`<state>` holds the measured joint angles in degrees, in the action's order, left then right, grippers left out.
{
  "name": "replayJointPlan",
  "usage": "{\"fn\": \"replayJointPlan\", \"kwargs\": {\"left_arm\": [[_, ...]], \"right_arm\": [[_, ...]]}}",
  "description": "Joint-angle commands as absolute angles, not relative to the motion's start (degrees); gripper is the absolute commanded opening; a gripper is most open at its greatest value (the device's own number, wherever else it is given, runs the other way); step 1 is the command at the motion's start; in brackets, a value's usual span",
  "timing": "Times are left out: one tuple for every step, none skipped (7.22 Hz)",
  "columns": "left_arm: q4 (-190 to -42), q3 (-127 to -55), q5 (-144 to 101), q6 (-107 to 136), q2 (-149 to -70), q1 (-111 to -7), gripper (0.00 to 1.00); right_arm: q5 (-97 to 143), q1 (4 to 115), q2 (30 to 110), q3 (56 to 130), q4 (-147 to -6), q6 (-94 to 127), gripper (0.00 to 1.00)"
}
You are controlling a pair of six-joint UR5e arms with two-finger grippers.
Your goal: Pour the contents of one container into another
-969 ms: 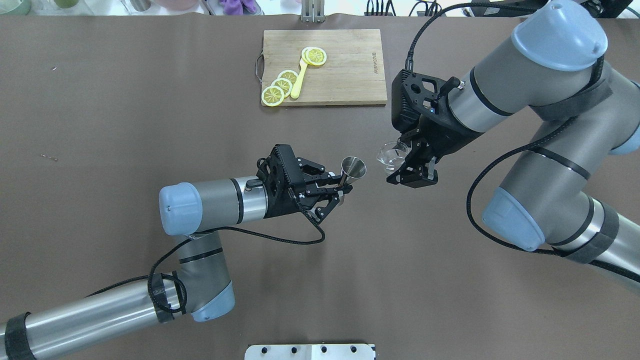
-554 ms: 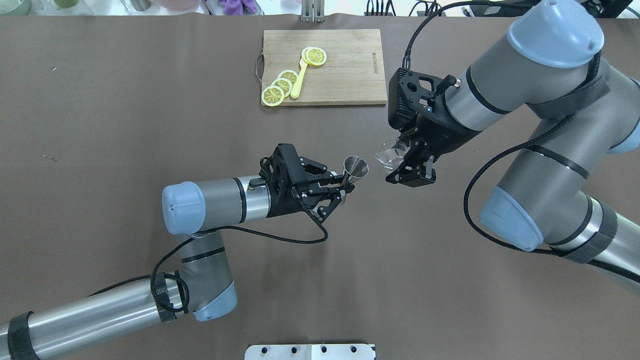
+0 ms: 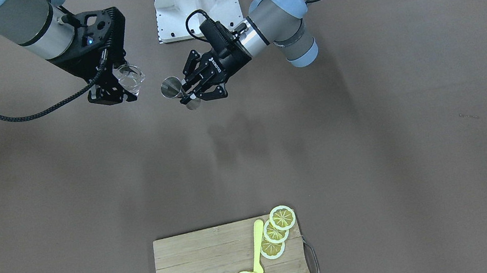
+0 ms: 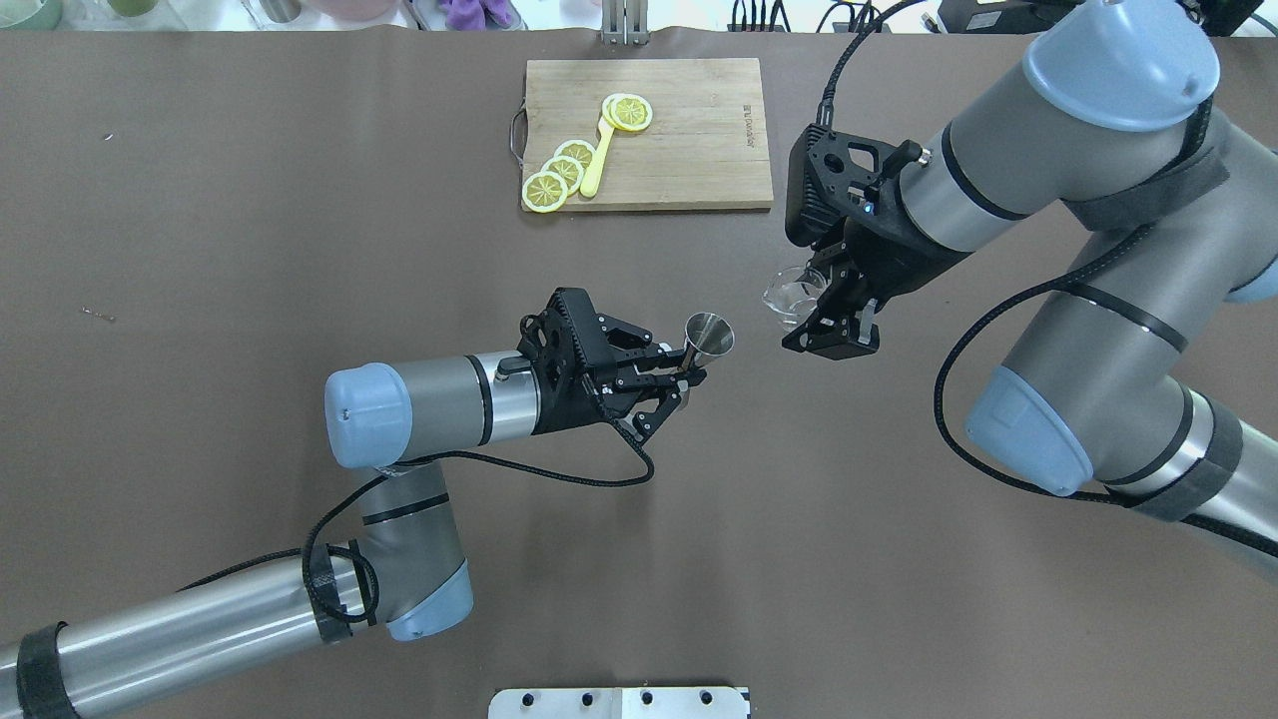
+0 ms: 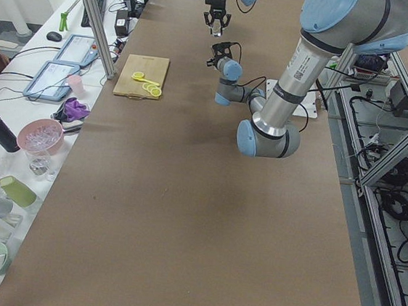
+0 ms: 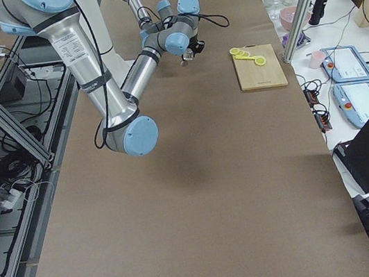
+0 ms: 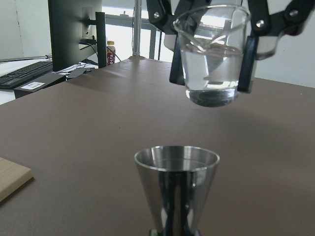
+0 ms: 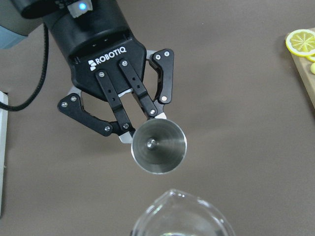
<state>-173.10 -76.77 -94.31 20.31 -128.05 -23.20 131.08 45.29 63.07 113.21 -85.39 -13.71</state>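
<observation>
Mid-frame overhead, the left claw [image 4: 689,372] is clamped on the upright steel jigger [image 4: 708,335] and the right claw [image 4: 819,312] grips the glass beaker [image 4: 791,293] of clear liquid [image 7: 211,73] just right of it and higher, so I'd bring the spout [image 8: 172,193] over the jigger's mouth before tipping slowly.

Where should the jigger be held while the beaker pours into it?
At its narrow waist, from the side, as the left gripper holds it now. The jigger stands upright, its cones flaring above and below the waist, so fingers there should not slide, and the open mouth is left clear for the beaker in the right gripper.
</observation>
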Motion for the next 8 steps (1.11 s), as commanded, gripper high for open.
{"fn": "replayJointPlan", "kwargs": {"left_arm": [[-173.1,-76.7,-94.3,20.3,-128.1,-23.2,0.00],[-173.1,-76.7,-94.4,20.3,-128.1,-23.2,0.00],[-173.1,-76.7,-94.4,20.3,-128.1,-23.2,0.00],[-173.1,-76.7,-94.5,20.3,-128.1,-23.2,0.00],[-173.2,-76.7,-94.4,20.3,-128.1,-23.2,0.00],[-173.1,-76.7,-94.4,20.3,-128.1,-23.2,0.00],[-173.1,-76.7,-94.4,20.3,-128.1,-23.2,0.00],[-173.1,-76.7,-94.4,20.3,-128.1,-23.2,0.00]], "right_arm": [[130.3,45.7,62.5,113.3,-88.8,-13.7,0.00],[130.3,46.0,62.1,113.4,-89.9,-13.8,0.00],[130.3,46.3,62.3,113.9,-90.0,-14.4,0.00],[130.2,46.3,62.3,113.9,-90.0,-14.7,0.00],[129.6,46.5,62.5,113.8,-90.0,-15.6,0.00],[129.0,46.5,62.4,113.8,-90.0,-15.6,0.00],[128.0,46.2,62.6,113.9,-90.1,-16.1,0.00],[127.2,45.4,62.6,113.7,-90.1,-16.2,0.00]]}}
